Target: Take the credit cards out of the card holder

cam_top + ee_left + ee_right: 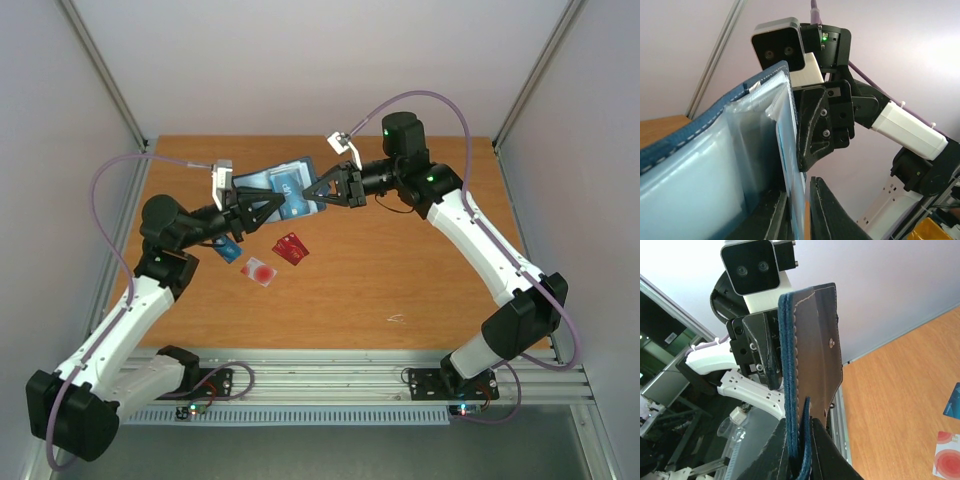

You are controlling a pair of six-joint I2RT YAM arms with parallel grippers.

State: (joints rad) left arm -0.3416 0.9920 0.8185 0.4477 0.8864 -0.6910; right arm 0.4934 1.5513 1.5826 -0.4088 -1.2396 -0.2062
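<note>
Card holder [287, 185] held aloft, spread between both grippers. Left gripper [798, 207] pinched on pocket edge; right gripper [803, 442] clamped on navy cover edge. Four credit cards [258, 271] on table [420, 270] below holder; black one unseen, likely inside. Next: free one gripper, draw it out

Bright, even light; soft shadows; wrist views blurred up close.

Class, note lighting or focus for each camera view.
Top external: evenly lit, sharp, soft shadows on the orange-brown wooden table. Left wrist: the dark navy folding card holder sits close, its near edge blurred. Right wrist: bright wall, holder's cover backlit, dark.
</note>
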